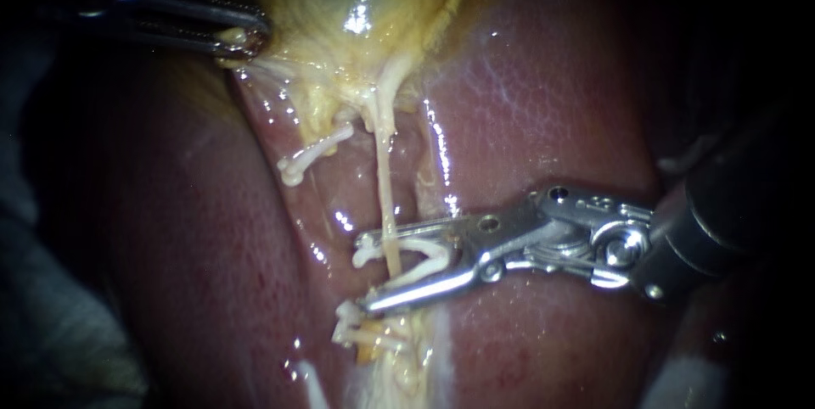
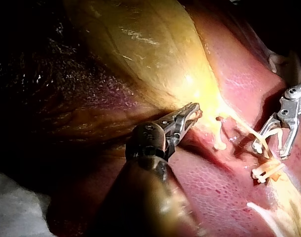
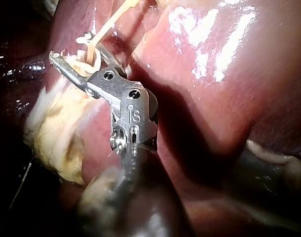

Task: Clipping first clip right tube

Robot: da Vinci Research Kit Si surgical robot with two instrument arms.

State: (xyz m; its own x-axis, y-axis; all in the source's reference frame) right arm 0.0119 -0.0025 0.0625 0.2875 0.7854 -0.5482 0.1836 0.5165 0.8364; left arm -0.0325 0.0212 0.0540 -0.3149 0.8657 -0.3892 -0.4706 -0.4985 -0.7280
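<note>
My right instrument (image 1: 365, 271) holds an open white clip (image 1: 416, 244) between its spread jaws, and the right tube (image 1: 386, 193) runs across between them, inside the clip. My left instrument (image 1: 244, 40) clenches the gallbladder (image 1: 356, 2), probably to hold this tube stretched for clipping.

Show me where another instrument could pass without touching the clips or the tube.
Free: the bare liver between my left instrument, which grips the gallbladder, and the lower clip; also the liver above my right instrument. Crowded: along the right tube, where that instrument's jaws hold a clip around it, a third clip nearby.
</note>
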